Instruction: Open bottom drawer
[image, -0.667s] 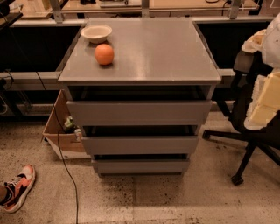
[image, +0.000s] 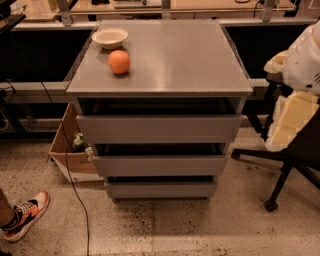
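Note:
A grey three-drawer cabinet (image: 160, 85) stands in the middle of the camera view. The bottom drawer (image: 160, 189) is the slim, plain grey front just above the floor, below the mid-sized front (image: 160, 165) and the tall top front (image: 160, 128). It sits in line with the other fronts and a dark gap shows above it. My gripper (image: 289, 120) shows as a white and cream shape at the right edge. It hangs to the right of the cabinet above top-drawer height, well apart from the bottom drawer and not touching it.
An orange (image: 119, 62) and a white bowl (image: 110, 37) sit on the cabinet top. A black office chair base (image: 280, 170) stands on the right. A cardboard box (image: 70, 155) and a black cable (image: 75, 200) lie on the left. A person's shoe (image: 25, 215) is at bottom left.

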